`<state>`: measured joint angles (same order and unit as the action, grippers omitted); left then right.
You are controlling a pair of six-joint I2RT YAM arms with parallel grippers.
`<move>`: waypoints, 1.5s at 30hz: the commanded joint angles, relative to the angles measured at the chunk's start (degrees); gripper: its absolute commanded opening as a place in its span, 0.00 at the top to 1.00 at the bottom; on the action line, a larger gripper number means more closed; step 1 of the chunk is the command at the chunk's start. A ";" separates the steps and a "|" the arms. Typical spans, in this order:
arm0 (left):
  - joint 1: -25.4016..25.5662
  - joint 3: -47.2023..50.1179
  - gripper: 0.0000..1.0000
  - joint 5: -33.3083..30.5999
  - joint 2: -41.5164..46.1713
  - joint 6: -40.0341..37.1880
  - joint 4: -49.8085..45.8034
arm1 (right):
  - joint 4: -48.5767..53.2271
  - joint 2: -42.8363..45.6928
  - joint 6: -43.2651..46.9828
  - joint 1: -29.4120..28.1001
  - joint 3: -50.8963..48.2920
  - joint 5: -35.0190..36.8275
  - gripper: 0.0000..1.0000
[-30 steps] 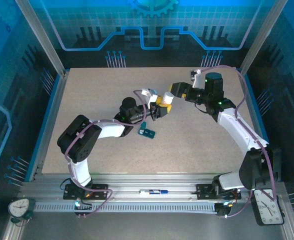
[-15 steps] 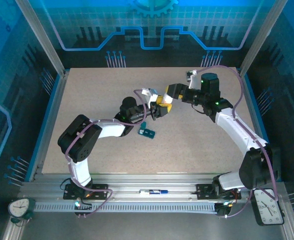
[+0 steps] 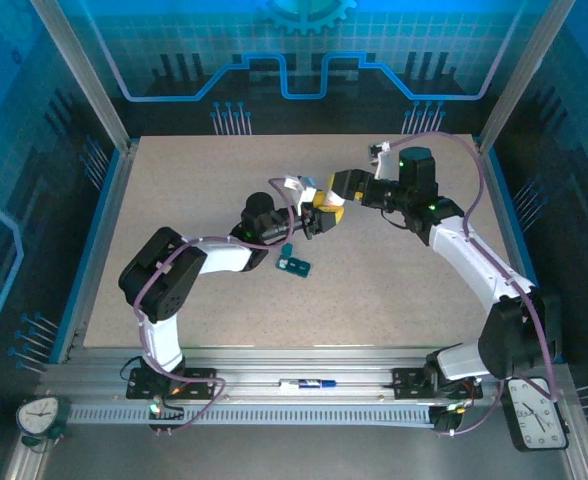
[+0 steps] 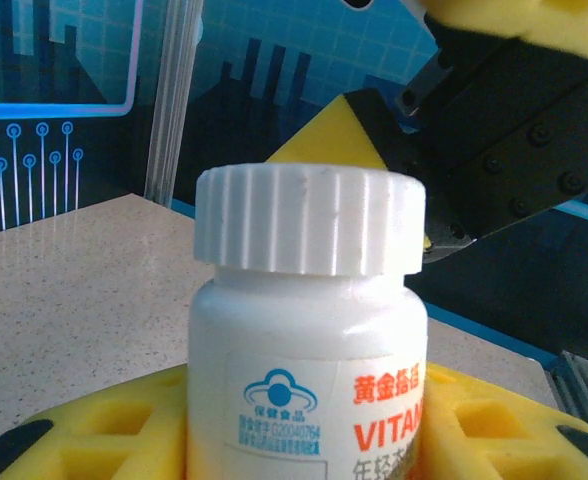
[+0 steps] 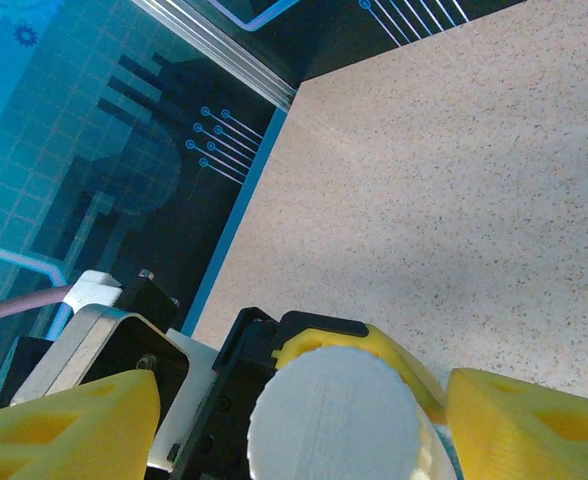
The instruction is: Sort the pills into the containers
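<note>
My left gripper (image 3: 319, 214) (image 4: 304, 445) is shut on a white pill bottle (image 4: 309, 350) with a ribbed white cap (image 4: 309, 225) and an orange "VITAM" label, holding it up above the table. Its yellow pads (image 4: 94, 435) press the bottle's sides. My right gripper (image 3: 338, 190) (image 5: 299, 425) stands open around the cap (image 5: 334, 420), with a gap between the cap and each yellow fingertip (image 5: 64, 425). The teal-green container (image 3: 294, 265) lies on the table just below the left gripper. The pills are hidden.
The speckled beige table (image 3: 194, 190) is bounded by a blue-edged frame and aluminium posts (image 3: 104, 110). A pen (image 3: 307, 383) lies on the front rail between the arm bases. Two clocks (image 3: 40, 415) stand at the near corners.
My right gripper has moved left toward the bottle until its fingers straddle the cap. The left arm with the bottle has held still.
</note>
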<state>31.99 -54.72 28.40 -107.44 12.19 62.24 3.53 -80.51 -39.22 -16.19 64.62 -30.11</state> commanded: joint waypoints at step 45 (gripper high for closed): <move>-1.70 -1.53 1.00 1.57 -1.63 1.00 1.82 | 3.53 4.89 -1.16 -4.13 5.23 -0.01 0.25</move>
<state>30.26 -54.94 28.38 -108.81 12.19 62.35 5.69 -77.52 -42.02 -20.88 66.32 -30.37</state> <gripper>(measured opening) 0.445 0.751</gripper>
